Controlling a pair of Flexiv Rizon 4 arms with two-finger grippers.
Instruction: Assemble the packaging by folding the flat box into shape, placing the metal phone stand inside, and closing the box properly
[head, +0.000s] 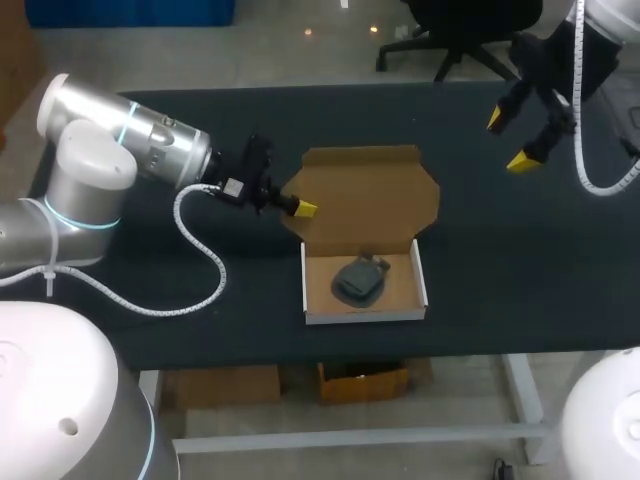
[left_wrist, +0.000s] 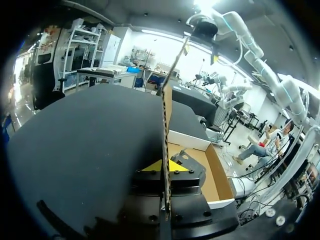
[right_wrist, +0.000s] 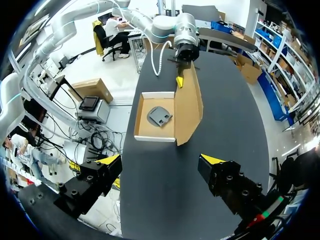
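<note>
**Black desk, stand already in the box, lid is what's left**

Black desk (head: 500, 260), dark and matte, and about the only things on it are the box and my own arms. The box (head: 365, 316) sits near the front middle, open on top, with the stand (head: 360, 280) lying flat on its floor, a dark lump roughly in the centre.

The lid (head: 370, 195) is the bit that matters. It's folded back off the box's far wall, raised rather than lying down. From the left wrist I see it edge-on, standing up right between the fingers. Its long axis runs left to right, same as the fold along that far wall, so I reckon it has to swing toward me and down over the stand.

The left hand (head: 300, 208) is on the lid's left edge, nearly closed, pinching the cardboard from both sides. So it's holding the lid and nothing else. The box lies just beside it, to the right and nearer me.

The right hand (head: 510, 139) is way off at the far right, up above the desk, fingers spread wide and empty, well apart from the box.

Left arm is clearly the nearer one for the closing fold. My worry is that one pinched corner could twist the lid or drag the light box along.
</note>
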